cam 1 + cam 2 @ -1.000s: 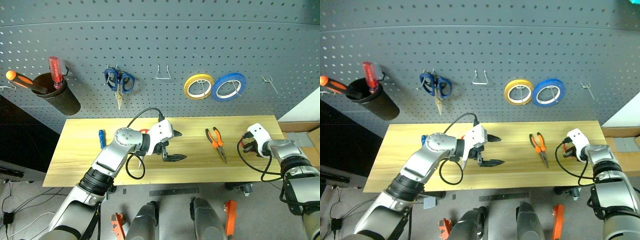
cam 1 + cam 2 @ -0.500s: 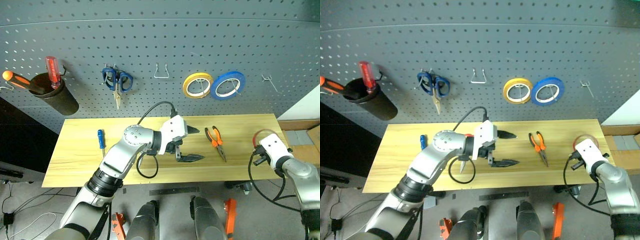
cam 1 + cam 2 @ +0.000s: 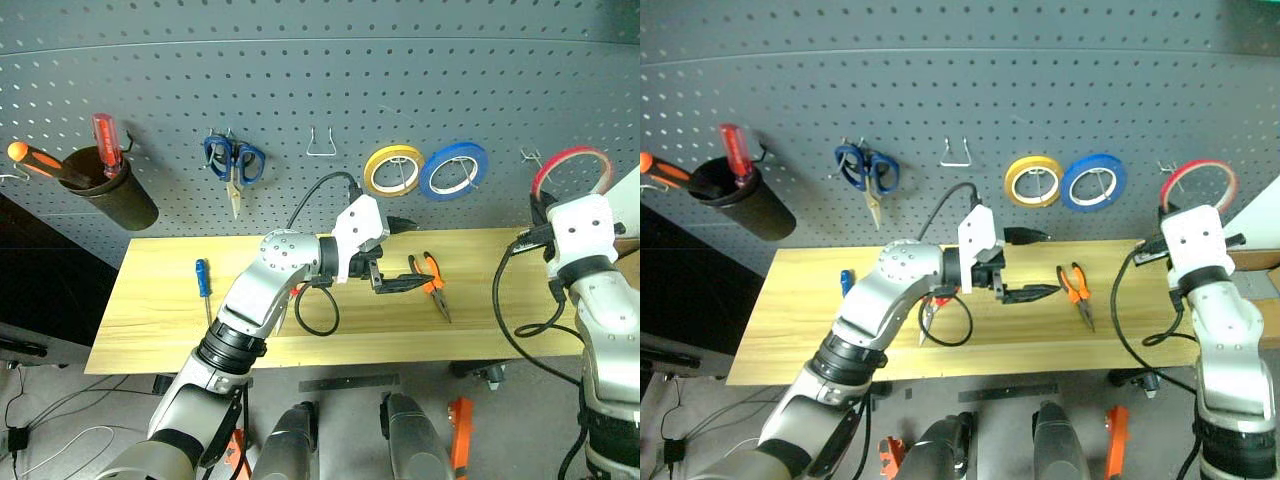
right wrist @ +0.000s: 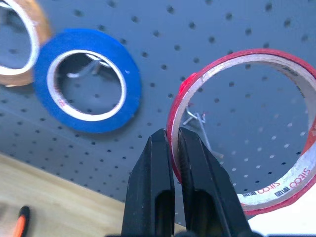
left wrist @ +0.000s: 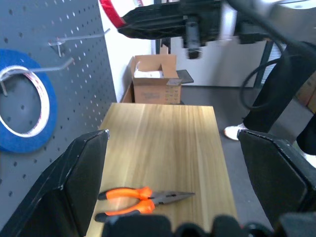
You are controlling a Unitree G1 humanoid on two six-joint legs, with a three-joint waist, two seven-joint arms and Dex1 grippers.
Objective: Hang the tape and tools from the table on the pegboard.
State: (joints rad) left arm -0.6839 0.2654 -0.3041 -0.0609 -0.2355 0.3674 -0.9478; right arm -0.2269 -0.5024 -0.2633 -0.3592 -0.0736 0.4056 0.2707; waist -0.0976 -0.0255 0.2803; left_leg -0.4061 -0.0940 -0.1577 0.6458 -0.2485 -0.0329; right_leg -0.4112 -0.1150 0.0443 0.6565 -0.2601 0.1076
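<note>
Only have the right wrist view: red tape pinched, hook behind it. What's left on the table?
Observer: Pliers lie on the table, right of centre.
Operator: Left gripper?
Observer: Left gripper is open and empty, pointing toward the pliers.
Operator: Anything else down there?
Observer: Blue screwdriver near the table's left end.
</note>
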